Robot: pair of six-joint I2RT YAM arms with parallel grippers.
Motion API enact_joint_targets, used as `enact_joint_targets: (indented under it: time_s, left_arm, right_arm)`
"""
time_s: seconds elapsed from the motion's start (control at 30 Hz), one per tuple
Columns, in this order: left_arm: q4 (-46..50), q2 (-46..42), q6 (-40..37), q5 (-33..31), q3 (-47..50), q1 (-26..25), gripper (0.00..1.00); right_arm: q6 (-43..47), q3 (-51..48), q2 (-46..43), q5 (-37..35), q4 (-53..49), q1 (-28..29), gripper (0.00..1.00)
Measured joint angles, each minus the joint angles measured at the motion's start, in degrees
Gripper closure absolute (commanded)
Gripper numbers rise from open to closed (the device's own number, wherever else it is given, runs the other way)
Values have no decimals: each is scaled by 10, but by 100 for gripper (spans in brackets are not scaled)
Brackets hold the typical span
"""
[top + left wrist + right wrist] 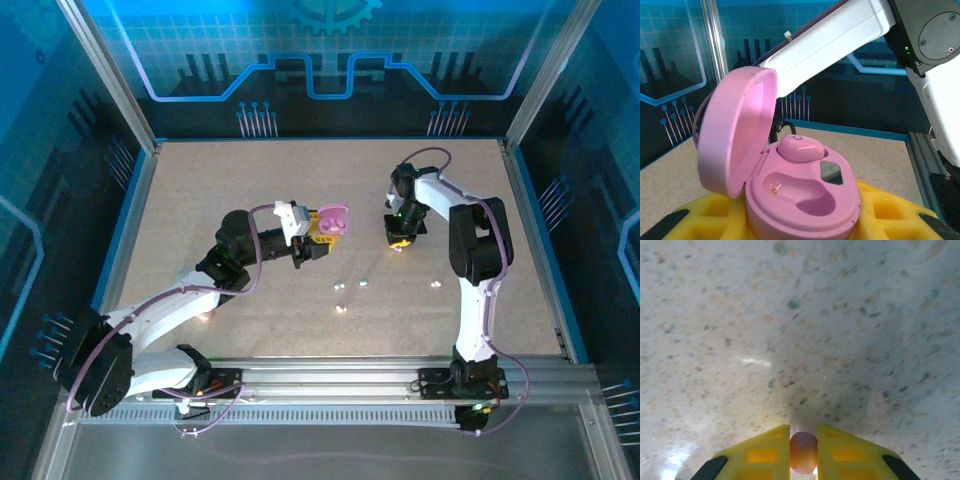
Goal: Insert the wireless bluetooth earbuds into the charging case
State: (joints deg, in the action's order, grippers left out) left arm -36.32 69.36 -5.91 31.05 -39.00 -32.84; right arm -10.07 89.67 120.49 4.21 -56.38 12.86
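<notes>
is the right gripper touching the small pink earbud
Touching. The right wrist view shows the earbud pinched between the yellow jaws of the right gripper, with no gap on either side.

charging case (805, 200) glossy pink, seated earbud (800, 149) same pink. fingertips (760, 452) yellow, black corners (small bit (803, 452) between them looks orange-pink). table (790, 315) beige, dark-speckled. backdrop (320, 50) blue circuit-line print.
</notes>
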Motion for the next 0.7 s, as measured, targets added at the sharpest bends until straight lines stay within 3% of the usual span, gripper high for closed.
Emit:
enact_joint_targets:
  time_s: [0.1, 0.27, 0.47, 0.7]
  left_arm:
    - [-2, 0, 0, -2, 7, 2, 75]
    - [-11, 1, 6, -2, 15, 20, 75]
    - [-45, 13, 27, -2, 17, 46, 75]
    - [-67, 26, 40, -2, 18, 53, 75]
  right_arm:
    - [-15, -44, -55, 73, 27, -3, 84]
    - [-66, -117, -186, 263, 102, -17, 85]
    - [-153, -169, -261, 473, 220, -21, 84]
    - [-221, -182, -288, 598, 282, -20, 84]
